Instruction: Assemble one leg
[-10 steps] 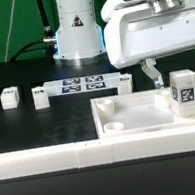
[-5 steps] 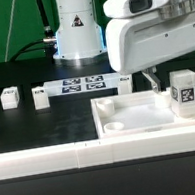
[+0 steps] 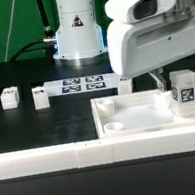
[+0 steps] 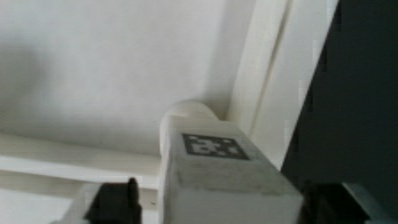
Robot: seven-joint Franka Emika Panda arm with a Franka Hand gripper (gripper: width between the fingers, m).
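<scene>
- The gripper (image 4: 221,200) was low over the tray, with its two dark fingers (image 4: 118,201) one on each side of the leg.
- The jaws were apart. A thin gap showed between each finger and the leg, so the gripper did not seem to be squeezing anything.
- The leg (image 3: 184,89) stood upright between the fingers. Its black-and-white tag faced the outside camera.
- The leg was inside the big white tray (image 3: 137,107). It stood by the raised rim, in a corner of the tray, toward the exterior view's right.
- The big white body of the arm (image 3: 148,32) hung over that end of the tray.
- Behind the tray, the marker board (image 3: 83,84) lay flat on the black table (image 3: 28,121).
- A small white block (image 3: 41,97) sat just beside the marker board, on the exterior view's left.
- A second block (image 3: 9,95) sat a little farther to that side.
- The robot's white base (image 3: 77,23) stood behind the marker board.
</scene>
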